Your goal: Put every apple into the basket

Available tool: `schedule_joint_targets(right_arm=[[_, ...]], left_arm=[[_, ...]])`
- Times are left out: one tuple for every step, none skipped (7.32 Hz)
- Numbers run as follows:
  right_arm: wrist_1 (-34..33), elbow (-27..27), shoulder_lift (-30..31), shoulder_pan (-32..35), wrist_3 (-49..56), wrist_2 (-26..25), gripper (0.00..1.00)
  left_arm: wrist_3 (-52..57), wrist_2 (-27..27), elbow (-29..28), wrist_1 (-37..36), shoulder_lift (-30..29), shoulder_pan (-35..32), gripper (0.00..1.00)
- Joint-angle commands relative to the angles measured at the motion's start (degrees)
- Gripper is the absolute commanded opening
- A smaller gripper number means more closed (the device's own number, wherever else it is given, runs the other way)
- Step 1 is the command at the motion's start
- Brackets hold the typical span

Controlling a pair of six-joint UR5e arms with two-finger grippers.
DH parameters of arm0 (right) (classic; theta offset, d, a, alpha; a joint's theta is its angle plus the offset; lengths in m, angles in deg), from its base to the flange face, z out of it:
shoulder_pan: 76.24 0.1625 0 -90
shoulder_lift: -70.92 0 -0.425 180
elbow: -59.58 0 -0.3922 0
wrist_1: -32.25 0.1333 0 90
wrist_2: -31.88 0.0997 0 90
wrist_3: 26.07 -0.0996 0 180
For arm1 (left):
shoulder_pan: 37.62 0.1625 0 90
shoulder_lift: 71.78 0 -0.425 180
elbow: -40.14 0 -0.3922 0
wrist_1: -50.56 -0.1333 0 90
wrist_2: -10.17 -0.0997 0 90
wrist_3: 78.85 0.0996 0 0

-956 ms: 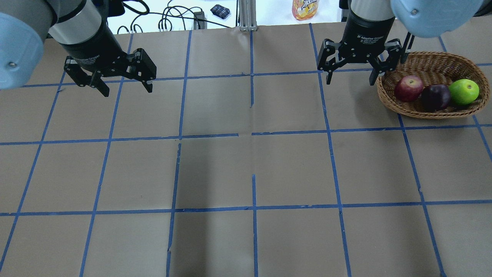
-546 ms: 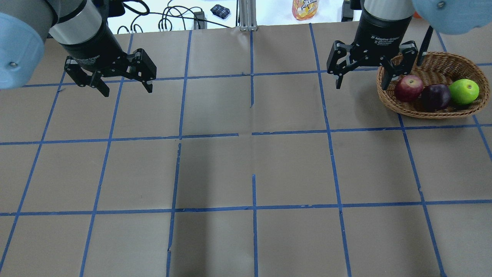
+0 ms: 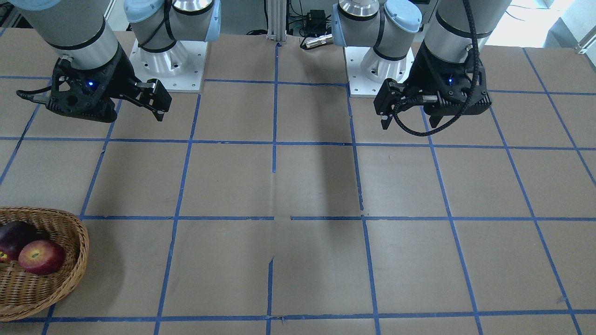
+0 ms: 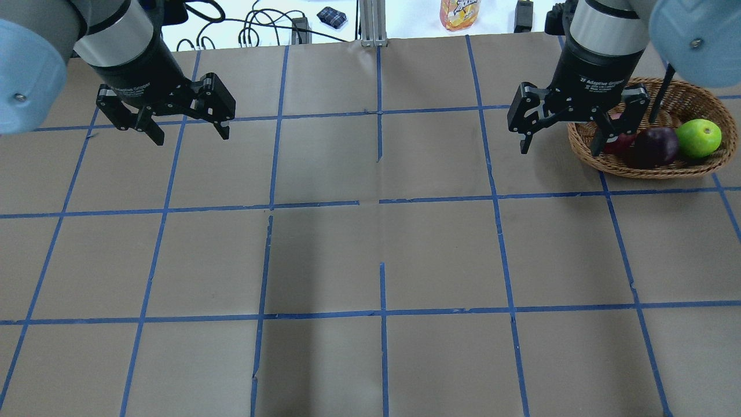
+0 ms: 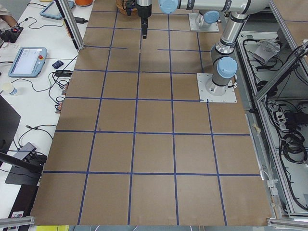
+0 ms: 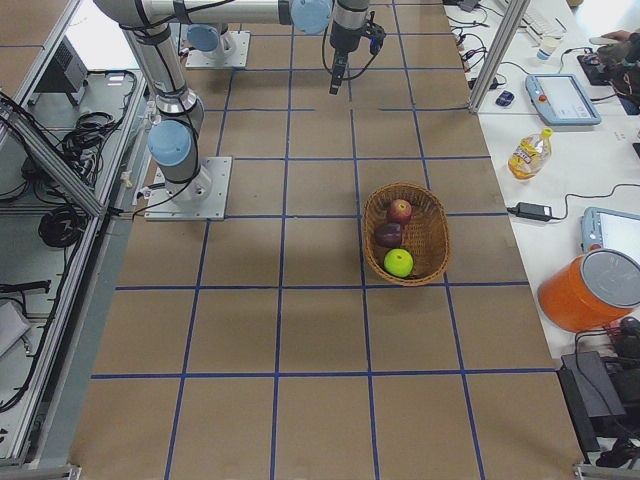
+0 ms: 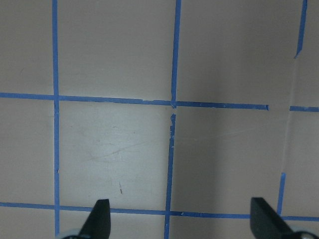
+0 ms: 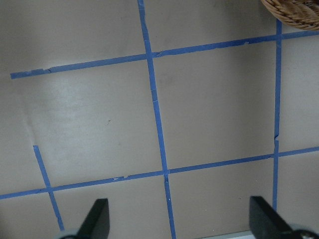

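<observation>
The wicker basket (image 4: 654, 169) sits at the table's far right and holds all three apples: green (image 4: 699, 138), maroon (image 4: 657, 146) and red (image 4: 619, 143), the red one partly hidden behind a finger. My right gripper (image 4: 562, 147) hangs open and empty over bare table to the left of the basket. In the right wrist view only the basket's edge (image 8: 294, 10) shows, at the top right. My left gripper (image 4: 191, 138) is open and empty above the far left of the table. In the front view the basket (image 3: 70, 274) shows the red (image 3: 42, 257) and maroon (image 3: 16, 235) apples.
The brown paper table (image 4: 370, 255) carries a blue tape grid. Beyond its far edge lie an orange drink pouch (image 4: 459, 13), cables (image 4: 255, 29) and a small dark object (image 4: 332, 16). The two arm bases (image 3: 167, 60) stand at the robot's side.
My right gripper has moved right and toward the near side, closer to the basket, and now covers part of the red apple. The left arm has not moved.
</observation>
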State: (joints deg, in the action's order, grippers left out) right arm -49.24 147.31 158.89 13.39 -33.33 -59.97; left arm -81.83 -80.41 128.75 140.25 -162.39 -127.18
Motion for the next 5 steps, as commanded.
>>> schedule_joint_targets(right_arm=[[-0.3, -0.4, 0.5, 0.0, -0.1, 0.4, 1.00], [-1.4, -0.4, 1.1, 0.1, -0.1, 0.5, 1.00], [-1.3, 0.4, 2.2, 0.1, 0.0, 0.4, 1.00], [-1.5, 0.7, 2.5, 0.1, 0.0, 0.5, 1.00], [-1.5, 0.7, 2.5, 0.1, 0.0, 0.5, 1.00]], left_arm=[[0.0, 0.0, 0.0, 0.0, 0.1, 0.0, 1.00], [0.0, -0.1, 0.0, 0.0, 0.1, 0.0, 1.00], [0.0, -0.1, 0.0, 0.0, 0.1, 0.0, 1.00], [0.0, -0.1, 0.0, 0.0, 0.1, 0.0, 1.00], [0.0, -0.1, 0.0, 0.0, 0.1, 0.0, 1.00]])
